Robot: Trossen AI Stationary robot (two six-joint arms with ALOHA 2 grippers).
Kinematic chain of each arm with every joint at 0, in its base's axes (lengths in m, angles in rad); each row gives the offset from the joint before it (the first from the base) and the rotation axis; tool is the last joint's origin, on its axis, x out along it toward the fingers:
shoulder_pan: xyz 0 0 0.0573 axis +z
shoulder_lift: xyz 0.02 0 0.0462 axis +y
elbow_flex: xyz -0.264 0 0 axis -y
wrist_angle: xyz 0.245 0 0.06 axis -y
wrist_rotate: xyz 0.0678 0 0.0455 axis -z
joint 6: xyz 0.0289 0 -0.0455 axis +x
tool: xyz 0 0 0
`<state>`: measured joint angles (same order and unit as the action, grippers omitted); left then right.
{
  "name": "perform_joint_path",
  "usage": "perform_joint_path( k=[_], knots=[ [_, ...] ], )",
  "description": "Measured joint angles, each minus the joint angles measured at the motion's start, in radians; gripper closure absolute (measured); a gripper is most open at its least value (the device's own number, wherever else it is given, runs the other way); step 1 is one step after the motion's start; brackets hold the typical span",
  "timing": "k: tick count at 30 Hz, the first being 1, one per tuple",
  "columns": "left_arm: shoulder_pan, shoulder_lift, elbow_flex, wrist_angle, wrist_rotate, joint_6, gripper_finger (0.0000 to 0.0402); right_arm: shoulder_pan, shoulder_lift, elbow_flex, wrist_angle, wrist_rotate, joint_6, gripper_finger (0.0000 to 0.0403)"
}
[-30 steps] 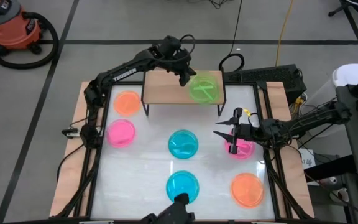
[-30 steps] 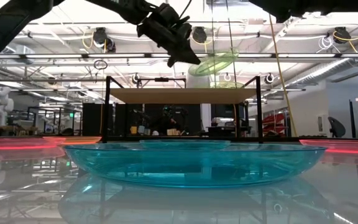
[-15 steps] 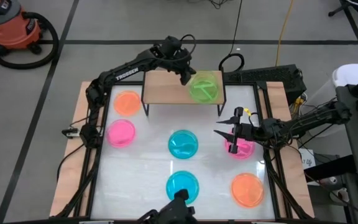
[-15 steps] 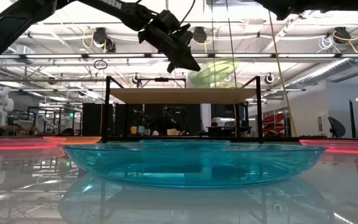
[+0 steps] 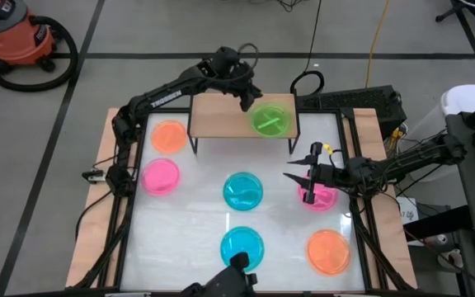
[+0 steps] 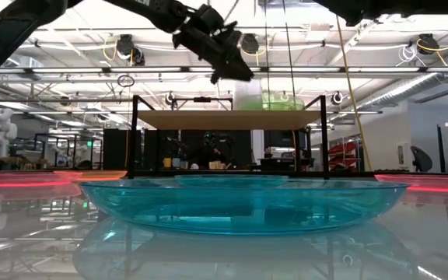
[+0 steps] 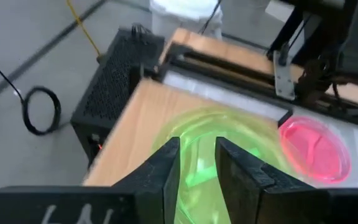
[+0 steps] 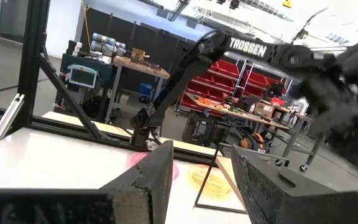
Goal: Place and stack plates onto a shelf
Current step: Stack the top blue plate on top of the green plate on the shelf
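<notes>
Shelf: small low stand, light wooden board top on thin black metal legs (image 5: 221, 120), at the far side of the white-topped table (image 5: 196, 219).
Green plate: round translucent green plastic plate (image 5: 270, 120) lies flat on the board's right end; the low view shows it resting level on the top, no longer tilted in the air as in the earlier frames.
Left gripper: left gripper (image 5: 245, 100) hovers over the board just beside the plate's rim. Wrist view shows its fingers (image 7: 166, 171) a narrow gap apart with the plate below them, not pinched; judged as just released.
Change: a second ago the plate hung tilted from these fingers above the shelf; now it is down and the fingers have parted.
Right gripper: right gripper (image 5: 303, 183) waits over the pink round plastic plate (image 5: 320, 196) at the table's right, fingers spread, holding nothing; unmoved.
Remaining: orange plate (image 5: 169, 135), pink plate (image 5: 161, 176), two blue plates (image 5: 243, 190) (image 5: 242, 246) and orange plate (image 5: 328, 251) are on the table, unstacked.
Reason for placement: the right end leaves board room for more stacks, I judge.
</notes>
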<state>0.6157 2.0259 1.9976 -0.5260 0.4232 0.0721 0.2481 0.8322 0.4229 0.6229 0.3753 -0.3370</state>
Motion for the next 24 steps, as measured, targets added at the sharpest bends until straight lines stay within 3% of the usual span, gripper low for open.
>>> perform_joint_path(
  k=[7,13,19,24],
  knots=[
    [0.002,-0.176,0.003,-0.039,0.149,0.053,0.0294,0.000,0.007,0.000,-0.148,0.142,0.044,0.0259],
    [-0.079,-0.347,-0.051,-0.120,0.145,0.145,0.0293,0.000,0.073,0.000,-0.227,0.115,0.111,0.0259],
    [-0.194,-0.543,-0.364,0.084,-0.008,0.183,0.0293,0.000,0.215,0.024,-0.254,0.084,0.148,0.0259],
    [-0.233,-0.716,-0.724,0.413,-0.014,0.089,0.0293,0.000,0.373,0.088,-0.274,0.039,0.164,0.0259]
  ],
)
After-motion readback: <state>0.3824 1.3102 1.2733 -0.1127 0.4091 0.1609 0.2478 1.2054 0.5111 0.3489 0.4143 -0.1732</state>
